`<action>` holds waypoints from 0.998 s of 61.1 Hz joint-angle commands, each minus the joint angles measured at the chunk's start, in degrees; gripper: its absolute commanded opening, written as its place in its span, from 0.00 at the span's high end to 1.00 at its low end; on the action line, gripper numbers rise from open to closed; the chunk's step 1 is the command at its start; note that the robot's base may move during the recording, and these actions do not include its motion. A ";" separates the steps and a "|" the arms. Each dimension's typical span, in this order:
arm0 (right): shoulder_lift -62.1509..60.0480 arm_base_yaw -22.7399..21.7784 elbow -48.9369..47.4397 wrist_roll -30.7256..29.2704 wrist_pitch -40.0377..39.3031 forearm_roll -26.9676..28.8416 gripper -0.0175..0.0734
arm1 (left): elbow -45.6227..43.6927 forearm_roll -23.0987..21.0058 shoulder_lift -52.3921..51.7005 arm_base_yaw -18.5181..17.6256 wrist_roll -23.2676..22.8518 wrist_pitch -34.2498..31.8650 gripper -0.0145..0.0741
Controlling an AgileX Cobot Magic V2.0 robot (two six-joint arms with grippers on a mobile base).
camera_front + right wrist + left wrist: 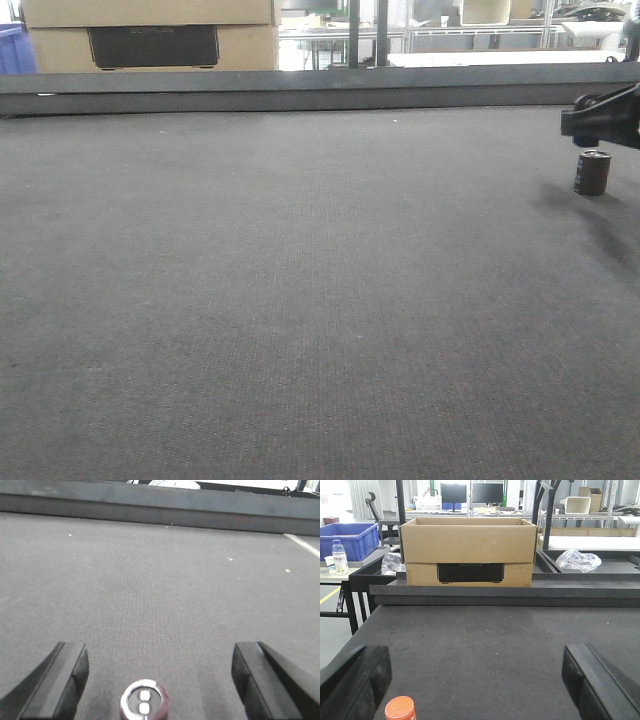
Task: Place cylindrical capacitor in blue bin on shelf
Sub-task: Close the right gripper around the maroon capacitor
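Note:
The cylindrical capacitor (592,172), a stubby dark maroon cylinder with a silvery top, stands upright on the grey mat at the far right. My right gripper (604,120) hovers just above it. In the right wrist view the gripper (160,667) is open, and the capacitor (144,703) stands between its two fingers near the bottom edge, touching neither. My left gripper (476,677) is open and empty over the mat. The stainless-steel shelf is out of view.
An orange-capped container (400,709) stands by my left gripper's left finger. A cardboard box (468,550) sits beyond the table's raised back rail (300,92). A blue crate (351,539) stands on a side table at the left. A crumpled plastic bag (578,560) lies at the back right.

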 commanded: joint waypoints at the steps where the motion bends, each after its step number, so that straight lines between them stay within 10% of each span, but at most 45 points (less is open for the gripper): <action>1: 2.07 -0.01 -1.95 -0.14 -1.16 -0.33 0.30 | -0.43 -0.12 0.07 -0.27 -0.12 -1.00 0.16; 26: 9.49 -0.01 -4.01 -0.14 -2.09 1.27 0.31 | -0.43 -0.12 0.07 -0.27 -0.12 -0.54 0.16; 49: 8.96 -0.01 -4.01 -0.14 -2.81 1.27 0.98 | -0.43 -0.52 0.07 -0.27 -0.12 -0.46 0.16; 61: 1.94 -0.01 -4.01 -0.14 3.20 1.27 0.98 | -0.30 -3.76 0.51 2.36 -0.58 -0.64 0.16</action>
